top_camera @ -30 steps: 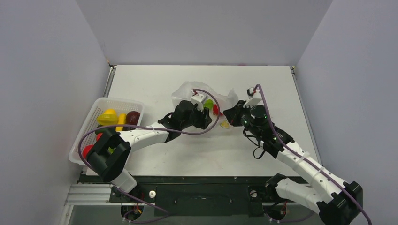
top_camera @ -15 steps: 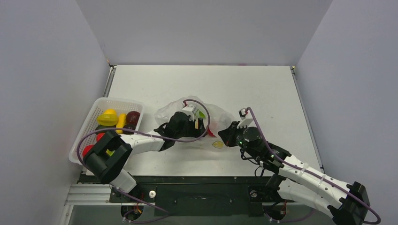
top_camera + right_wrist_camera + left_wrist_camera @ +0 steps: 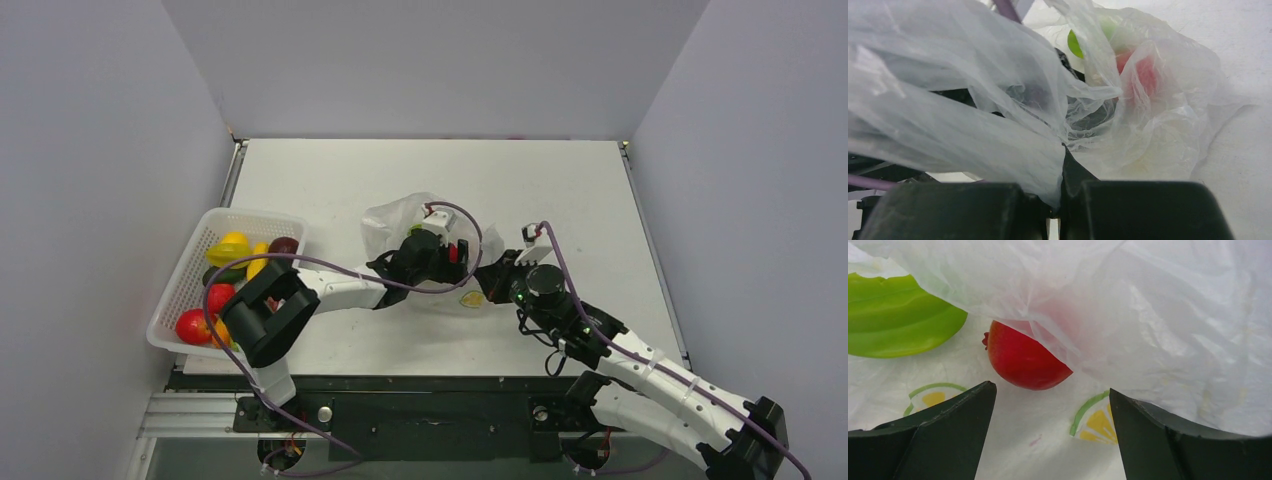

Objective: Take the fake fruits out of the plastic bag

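The plastic bag (image 3: 395, 215) lies crumpled at mid-table. My left gripper (image 3: 447, 254) is inside its mouth. In the left wrist view the left gripper (image 3: 1052, 389) is open and empty, just short of a red fruit (image 3: 1023, 360) half under the bag film (image 3: 1173, 315). A green fruit (image 3: 893, 320) lies to the left. My right gripper (image 3: 497, 272) is shut on the bag's edge. In the right wrist view the right gripper (image 3: 1057, 195) pinches the film (image 3: 973, 115), and red (image 3: 1145, 75) and green (image 3: 1074, 44) fruits show through it.
A white lattice basket (image 3: 190, 270) at the left table edge holds several fruits, among them yellow (image 3: 228, 248), maroon (image 3: 284, 245) and red (image 3: 192, 326). A printed lime slice (image 3: 472, 298) on the film lies near the right gripper. Grey walls enclose the table.
Both grippers and the bag first slid toward the near edge, then back a little. The left gripper has reached lower into the bag. The right gripper stays shut on the film.
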`<action>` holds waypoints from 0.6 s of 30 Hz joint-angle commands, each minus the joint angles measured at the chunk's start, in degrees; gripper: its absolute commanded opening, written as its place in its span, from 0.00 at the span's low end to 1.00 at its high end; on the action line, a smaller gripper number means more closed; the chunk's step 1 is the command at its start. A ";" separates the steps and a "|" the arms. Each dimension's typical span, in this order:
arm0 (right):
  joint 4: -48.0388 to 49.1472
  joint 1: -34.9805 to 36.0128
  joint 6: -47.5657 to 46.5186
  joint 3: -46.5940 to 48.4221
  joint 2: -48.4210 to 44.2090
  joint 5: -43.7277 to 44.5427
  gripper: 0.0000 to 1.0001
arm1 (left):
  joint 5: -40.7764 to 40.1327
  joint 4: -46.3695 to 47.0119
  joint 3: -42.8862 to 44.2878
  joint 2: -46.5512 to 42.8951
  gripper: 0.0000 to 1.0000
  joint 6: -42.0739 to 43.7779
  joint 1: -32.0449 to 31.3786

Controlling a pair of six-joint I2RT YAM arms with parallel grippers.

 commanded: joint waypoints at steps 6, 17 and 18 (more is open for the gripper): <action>1.50 -2.23 0.20 1.76 -1.41 -0.71 0.00 | -5.55 0.56 6.21 7.55 0.85 1.92 -1.10; 2.26 -3.50 0.79 1.64 -1.31 -2.90 0.00 | -7.88 7.64 10.86 13.50 0.86 -1.97 -0.93; 2.36 -3.51 0.85 1.67 -1.18 -2.97 0.00 | -8.00 8.95 10.98 13.84 0.85 -2.17 -0.90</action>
